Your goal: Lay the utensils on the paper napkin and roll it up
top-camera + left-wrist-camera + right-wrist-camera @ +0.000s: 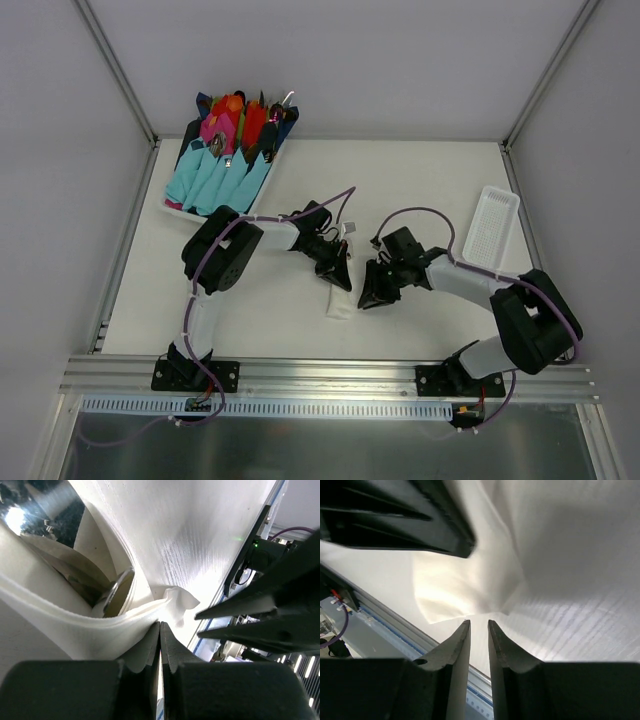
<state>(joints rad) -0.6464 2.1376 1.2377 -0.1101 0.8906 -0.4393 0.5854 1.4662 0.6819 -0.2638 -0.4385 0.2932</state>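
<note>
White tabletop, grey walls; left hand pinched shut on the paper napkin, right hand slightly parted, empty.

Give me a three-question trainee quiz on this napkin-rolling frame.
1. True or false: the left gripper is shut on the napkin.
2. The right gripper is: A) slightly open beside the napkin, B) folded back at its base, C) out of every view.
3. Fill in: inside the rolled napkin, the left wrist view shows a metal ____.
Key: 1 true; 2 A; 3 utensil.
</note>
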